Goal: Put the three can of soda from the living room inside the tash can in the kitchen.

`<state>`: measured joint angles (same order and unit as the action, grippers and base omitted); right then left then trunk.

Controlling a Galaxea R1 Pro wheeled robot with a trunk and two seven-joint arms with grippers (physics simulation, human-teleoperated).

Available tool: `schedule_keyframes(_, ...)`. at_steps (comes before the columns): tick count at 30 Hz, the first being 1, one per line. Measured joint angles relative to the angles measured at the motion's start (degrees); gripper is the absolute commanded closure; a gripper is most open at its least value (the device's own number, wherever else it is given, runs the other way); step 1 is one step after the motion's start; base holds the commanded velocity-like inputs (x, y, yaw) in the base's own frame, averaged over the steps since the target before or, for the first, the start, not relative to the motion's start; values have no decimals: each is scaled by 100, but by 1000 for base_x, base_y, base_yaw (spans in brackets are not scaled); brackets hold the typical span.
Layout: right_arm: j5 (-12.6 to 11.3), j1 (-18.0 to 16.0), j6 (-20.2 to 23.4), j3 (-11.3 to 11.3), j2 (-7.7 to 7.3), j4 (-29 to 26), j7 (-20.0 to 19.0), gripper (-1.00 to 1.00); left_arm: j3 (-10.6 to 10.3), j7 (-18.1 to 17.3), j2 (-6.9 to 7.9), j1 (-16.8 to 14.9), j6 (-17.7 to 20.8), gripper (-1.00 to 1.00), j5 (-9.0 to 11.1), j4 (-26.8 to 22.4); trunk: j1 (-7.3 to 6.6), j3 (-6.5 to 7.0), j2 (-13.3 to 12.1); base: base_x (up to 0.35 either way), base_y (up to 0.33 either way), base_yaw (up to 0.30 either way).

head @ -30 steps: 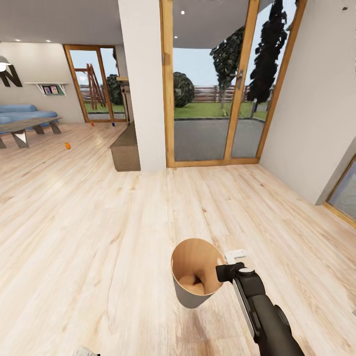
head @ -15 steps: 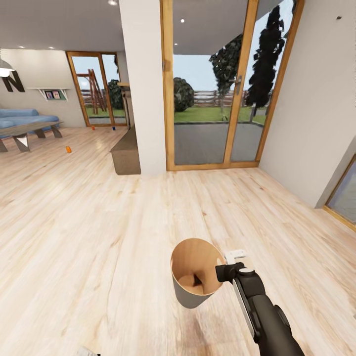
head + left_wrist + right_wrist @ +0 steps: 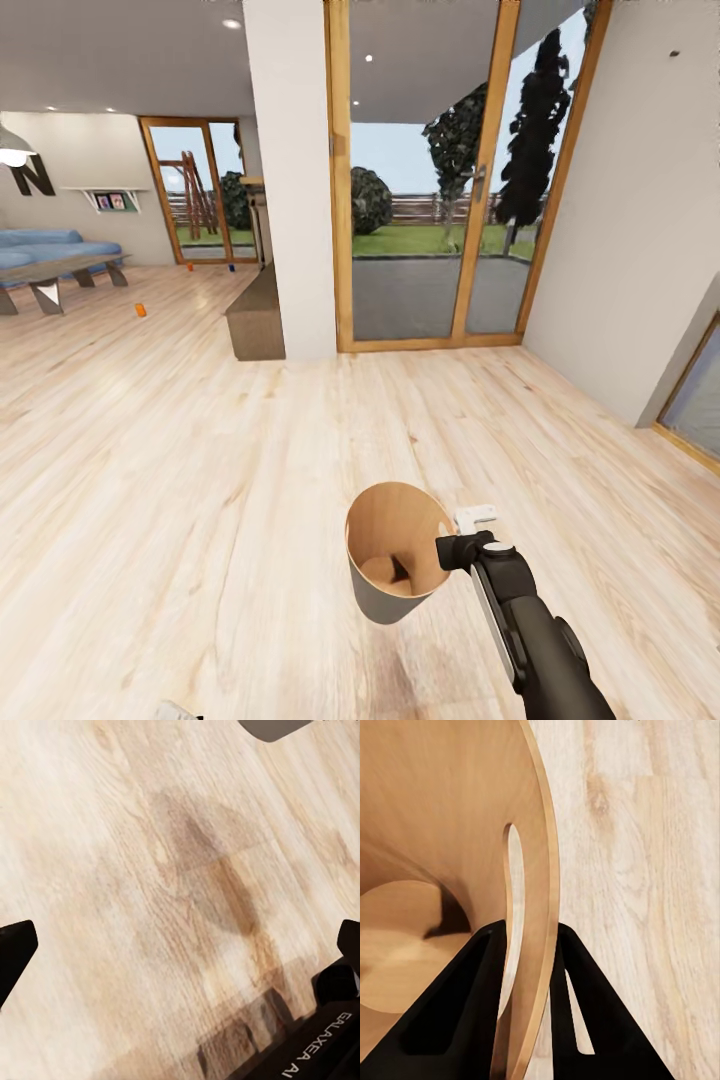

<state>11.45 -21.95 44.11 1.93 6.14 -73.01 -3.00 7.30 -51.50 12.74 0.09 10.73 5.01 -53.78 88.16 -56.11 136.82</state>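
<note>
Trash-can duty first: the tash can (image 3: 395, 570) hangs in my right gripper (image 3: 526, 945), whose two black fingers (image 3: 457, 1005) are pinched on its wall, one inside the brown bowl and one outside, right at a slot cut through the rim. It tips a little away from the fingers, mouth up, and the inside looks empty as far as I can see it. My left gripper (image 3: 180, 945) hangs low over the wood floor (image 3: 200, 450), its tips spread wide apart with nothing between them.

Ahead of my fingers lies a long stretch of bare planks. Farther on, past the white pillar (image 3: 290, 170) and the low bench (image 3: 255, 315) at its foot, one orange can (image 3: 140, 310) stands on the floor, well apart from me. Beyond it, close to the far glass door (image 3: 190, 190), I make out a second orange can (image 3: 190, 266) and the blue can (image 3: 232, 266), both tiny at this range. The blue sofa (image 3: 50, 245) sits off to the left of them.

I judge I am carrying the bin toward the cans, none yet collected. To do it well I should hold the pinch firm, since a thin rim grip could let the bin swing or slip, keep its mouth upward, and stop just beside the nearest orange can so my free hand can reach it.
</note>
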Motion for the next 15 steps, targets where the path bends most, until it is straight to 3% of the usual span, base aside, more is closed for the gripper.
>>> schedule_keyframes(15,-2,0,0,0,0,1,-2,100,0,-16,7,0,0,-100,-16,-1,0,72,0,0,0,-10)
